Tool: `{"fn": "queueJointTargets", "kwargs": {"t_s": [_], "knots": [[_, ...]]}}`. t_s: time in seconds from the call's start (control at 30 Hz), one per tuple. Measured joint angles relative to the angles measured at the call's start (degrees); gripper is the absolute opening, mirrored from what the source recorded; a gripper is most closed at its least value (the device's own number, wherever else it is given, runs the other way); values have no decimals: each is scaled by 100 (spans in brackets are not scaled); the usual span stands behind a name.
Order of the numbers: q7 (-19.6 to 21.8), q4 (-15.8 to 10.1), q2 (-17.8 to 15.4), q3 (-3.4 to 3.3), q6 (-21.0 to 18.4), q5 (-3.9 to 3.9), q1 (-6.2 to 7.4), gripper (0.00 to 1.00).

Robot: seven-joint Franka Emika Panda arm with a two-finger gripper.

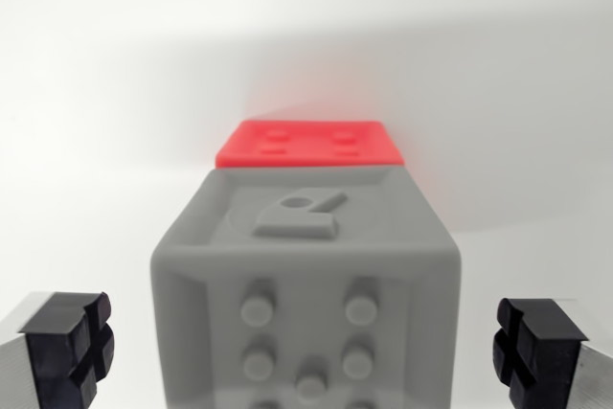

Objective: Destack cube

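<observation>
So our hand [306,352] is spread wide, straddling the grey moulded plastic cube [305,289] without touching; red plastic cube [308,143] sits behind.

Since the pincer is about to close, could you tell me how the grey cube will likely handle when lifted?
The grey cube looks like rigid moulded plastic, so probably stiff and fairly light. Its flat sides and square shape make rolling unlikely. The raised studs may aid grip, though smooth faces could slip between the pincer pads.
</observation>
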Motion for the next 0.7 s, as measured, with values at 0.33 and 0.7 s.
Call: {"fn": "queueJointTargets", "kwargs": {"t_s": [0.33,0.7], "knots": [[0,27,221,1,196,2,0,100],[0,39,258,1,224,3,0,0]]}}
